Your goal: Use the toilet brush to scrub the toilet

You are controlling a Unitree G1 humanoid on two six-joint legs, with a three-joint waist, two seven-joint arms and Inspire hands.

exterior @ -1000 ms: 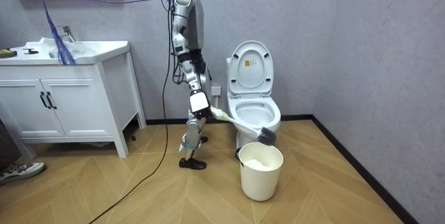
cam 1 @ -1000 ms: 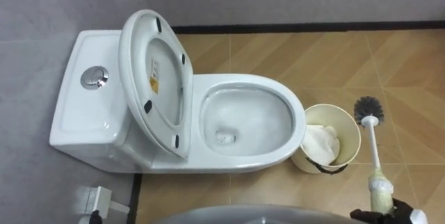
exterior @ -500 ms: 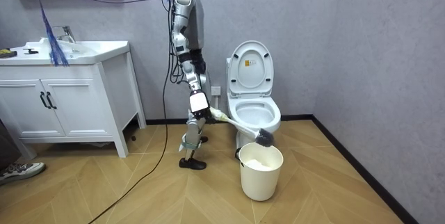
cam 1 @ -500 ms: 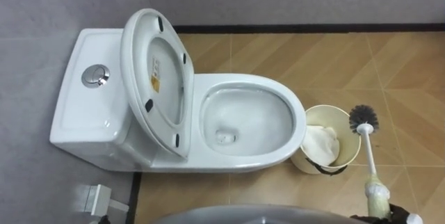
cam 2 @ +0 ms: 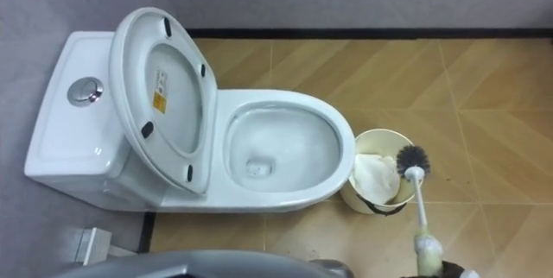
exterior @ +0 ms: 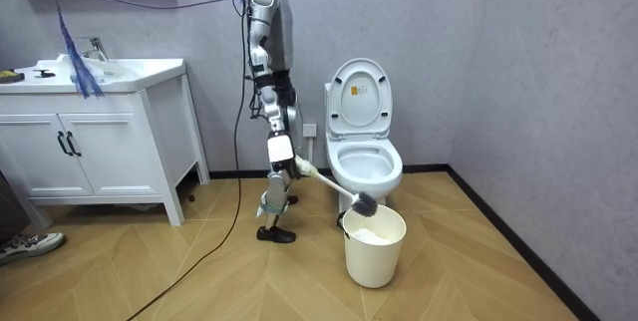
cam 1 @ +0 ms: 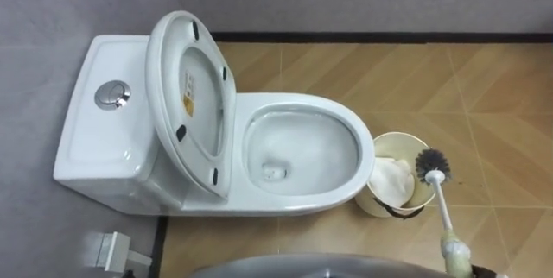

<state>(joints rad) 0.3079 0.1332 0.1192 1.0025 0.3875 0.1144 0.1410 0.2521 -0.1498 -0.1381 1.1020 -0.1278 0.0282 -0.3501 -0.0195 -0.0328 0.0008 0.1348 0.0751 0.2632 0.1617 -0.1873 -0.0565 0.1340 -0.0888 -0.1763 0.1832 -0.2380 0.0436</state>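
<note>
Wood floor by the grey wall: the brush [cam 1: 431, 165] hangs with its bristle head over the bin [cam 1: 403, 135] rim, just beside the toilet [cam 1: 302, 104], whose lid stands up. The right robot hand [exterior: 282, 159] is clamped on the brush's handle.

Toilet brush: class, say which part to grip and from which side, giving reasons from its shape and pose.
Grip the toilet brush by its padded handle end, from the robot's near right: the shaft slants that way, bristles over the bin.
</note>
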